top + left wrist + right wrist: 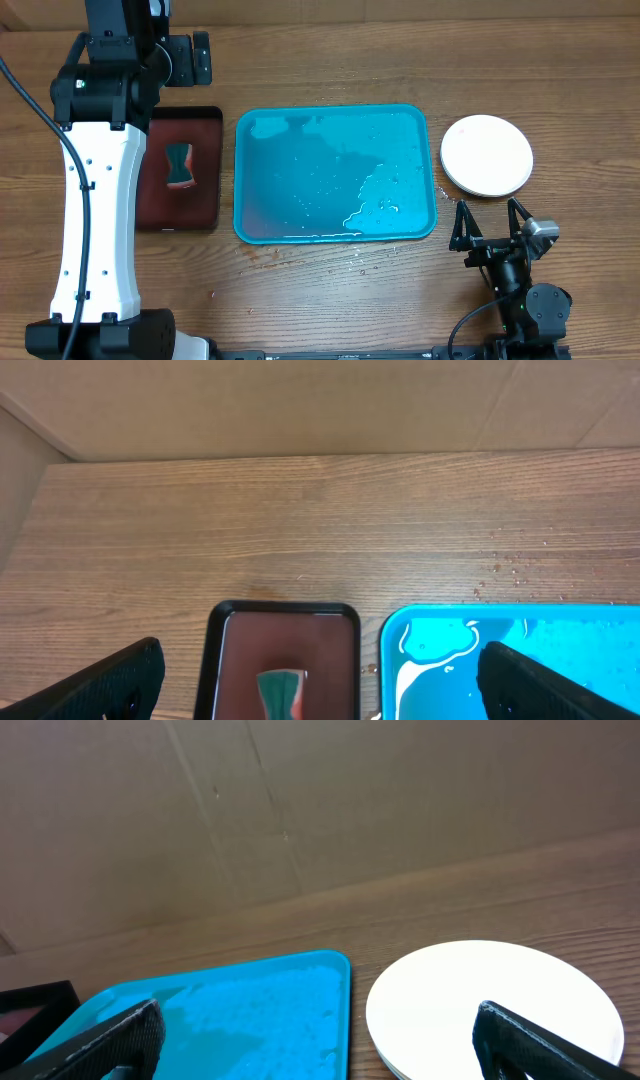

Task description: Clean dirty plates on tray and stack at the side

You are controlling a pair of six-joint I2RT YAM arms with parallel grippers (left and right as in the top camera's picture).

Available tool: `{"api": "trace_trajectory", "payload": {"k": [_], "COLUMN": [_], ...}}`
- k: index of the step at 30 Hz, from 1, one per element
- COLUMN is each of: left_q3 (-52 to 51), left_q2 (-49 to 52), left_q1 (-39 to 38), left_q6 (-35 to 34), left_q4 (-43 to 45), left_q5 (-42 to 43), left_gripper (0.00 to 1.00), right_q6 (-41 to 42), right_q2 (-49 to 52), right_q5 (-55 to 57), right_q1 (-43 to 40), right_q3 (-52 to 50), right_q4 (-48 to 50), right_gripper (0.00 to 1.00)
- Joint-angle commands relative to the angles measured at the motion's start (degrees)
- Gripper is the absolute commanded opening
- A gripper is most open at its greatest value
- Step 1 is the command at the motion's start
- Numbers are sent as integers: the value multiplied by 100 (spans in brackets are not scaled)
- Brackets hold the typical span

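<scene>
— Plates (487, 155): where do they sit?
— On the tabletop (320, 300), right of centre in my overhead frame, just beside the right edge of the tray (280, 190) and not touching it. I see a clean white top face. My right wrist view shows what looks like a second rim under it at the lower edge. I cannot count the stack or tell the colours below.
— And the tray?
— Middle of the frame, turquoise and wet. A pool of water (385, 205) lies toward its lower right, with droplets scattered across the rest.
— Your hands?
— My right hand (489, 224) hangs below the plates, lower right of the frame. Its fingers are spread wide, holding nothing and touching nothing. My left hand (320, 655) is wide and empty too. Its wrist view looks down on the small black tray (205, 190) at the left, where a sponge (180, 166) lies on the dark red inside.
</scene>
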Motion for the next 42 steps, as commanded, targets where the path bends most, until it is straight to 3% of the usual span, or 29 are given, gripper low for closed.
{"api": "trace_trajectory", "payload": {"k": [1, 15, 29, 35, 38, 42], "left_q3": [-11, -11, -190, -1847, -3650, -5475], "left_q2": [44, -59, -2177, -3425, -4297, -5246], "left_q1": [-4, -24, -107, -105, -101, -103], "left_q6": [-57, -57, 256, 826, 1300, 1384], "left_q4": [9, 4, -522, 343, 1801, 3375], "left_q5": [46, 46, -85, 284, 776, 1097], "left_gripper": [100, 100, 100, 100, 100, 100], "right_q6": [17, 17, 15, 15, 15, 15], "right_q2": [-42, -42, -42, -42, -42, -42], "right_q5": [-48, -46, -46, -46, -46, -46], "right_q1": [37, 37, 37, 37, 37, 37], "right_q3": [-59, -59, -59, -59, -59, -59], "right_q4": [31, 31, 31, 31, 31, 31], "right_gripper": [100, 100, 100, 100, 100, 100]}}
